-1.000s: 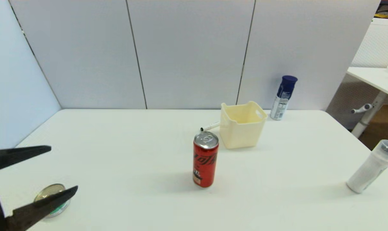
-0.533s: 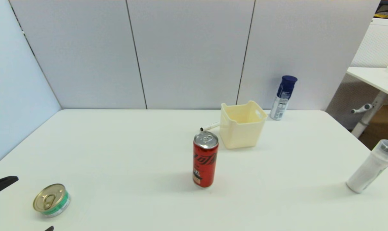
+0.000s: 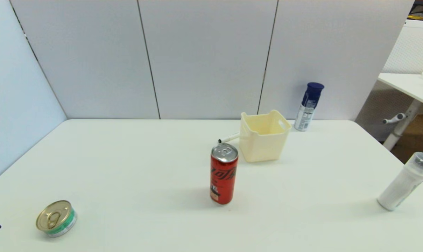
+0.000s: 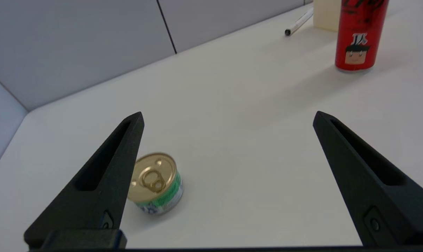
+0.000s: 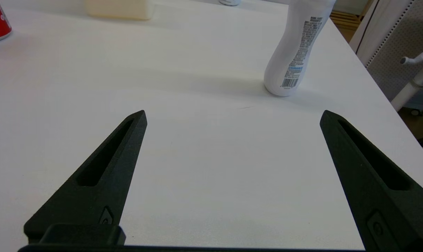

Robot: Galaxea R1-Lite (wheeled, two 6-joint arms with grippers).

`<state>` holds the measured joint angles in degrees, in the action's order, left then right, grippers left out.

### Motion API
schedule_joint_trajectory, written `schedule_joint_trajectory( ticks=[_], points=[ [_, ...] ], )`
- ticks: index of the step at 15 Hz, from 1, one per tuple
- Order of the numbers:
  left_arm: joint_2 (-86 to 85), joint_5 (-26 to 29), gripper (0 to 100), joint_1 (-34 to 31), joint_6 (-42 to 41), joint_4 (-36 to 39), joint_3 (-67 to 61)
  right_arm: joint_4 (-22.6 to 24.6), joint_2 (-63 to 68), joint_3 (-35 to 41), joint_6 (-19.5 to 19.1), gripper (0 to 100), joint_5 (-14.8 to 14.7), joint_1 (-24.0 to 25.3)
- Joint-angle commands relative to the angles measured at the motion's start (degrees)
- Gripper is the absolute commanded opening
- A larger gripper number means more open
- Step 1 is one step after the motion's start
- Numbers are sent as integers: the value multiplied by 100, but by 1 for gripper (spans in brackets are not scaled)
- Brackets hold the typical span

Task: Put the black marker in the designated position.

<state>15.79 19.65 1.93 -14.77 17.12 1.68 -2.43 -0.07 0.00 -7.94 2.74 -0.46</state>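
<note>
White-barrelled, your black marker [image 3: 229, 138] lies against the cream bin [image 3: 263, 135]; both your left gripper [image 4: 227, 119] and right gripper [image 5: 232, 117] gape wide, holding nothing

Black marker [image 3: 229, 138] far end hidden behind cream bin [image 3: 264, 135]

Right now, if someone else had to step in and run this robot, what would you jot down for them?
Left hand: open, empty, raised above the table's near left corner, by the small tin.
Right hand: open, empty, near the white bottle.
The black marker lies flat on the table, behind the red can, running up to the cream basket's left side. Whether it touches the basket is unclear.
Done: nothing visible; no hand holds the marker.
Left: pick the marker up and place it; the pictures mark no target spot.
</note>
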Motion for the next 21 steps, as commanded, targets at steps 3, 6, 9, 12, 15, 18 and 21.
schedule_joint_trajectory(
  ticks=[3, 6, 9, 12, 15, 18, 21],
  points=[
    [-1280, -919, 100, -193, 98, -833, -168, -4, 7, 0, -6, 100, 7, 2],
    [-1570, -1552, 100, -201, 106, -1571, -168, -4, 7, 0, -6, 100, 7, 2],
    [-1570, -1552, 100, -201, 168, -1685, -168, -4, 7, 0, -6, 100, 7, 2],
    [-1570, -1570, 100, -201, 537, -1703, -168, -4, 7, 0, -6, 100, 7, -6],
    [-1570, -1948, 100, -201, 1416, -1703, -168, -4, 7, 0, -6, 100, 7, 2],
    [-1570, -1965, 100, -201, 1495, -1694, -168, -4, 7, 0, -6, 100, 7, 2],
    [-1570, -1965, 100, -201, 1504, -1694, -168, -4, 7, 0, -6, 100, 7, -6]
  ],
)
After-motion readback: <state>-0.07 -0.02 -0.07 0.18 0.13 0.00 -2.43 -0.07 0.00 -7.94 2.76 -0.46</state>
